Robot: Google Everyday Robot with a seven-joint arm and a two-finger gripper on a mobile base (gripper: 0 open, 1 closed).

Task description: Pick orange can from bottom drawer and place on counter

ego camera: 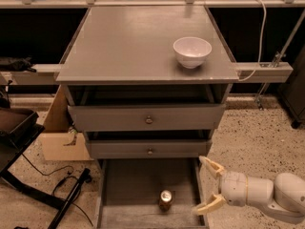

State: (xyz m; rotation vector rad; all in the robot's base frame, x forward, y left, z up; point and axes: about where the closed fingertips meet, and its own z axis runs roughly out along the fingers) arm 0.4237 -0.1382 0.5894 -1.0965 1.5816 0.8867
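Note:
The orange can point(165, 200) stands upright on the floor of the open bottom drawer point(124, 194), near the drawer's front, its silver top showing. My gripper point(207, 186) is at the lower right, over the drawer's right wall, to the right of the can and apart from it. Its two pale fingers point(211, 166) are spread wide and hold nothing. The counter point(128, 42) is the flat grey top of the cabinet, high above the drawer.
A white bowl point(192, 51) sits on the counter's right side. Two upper drawers with round knobs point(149, 119) jut out above the bottom drawer. A cardboard box point(59, 137) and black stand legs point(66, 204) lie at the left. Speckled floor is at the right.

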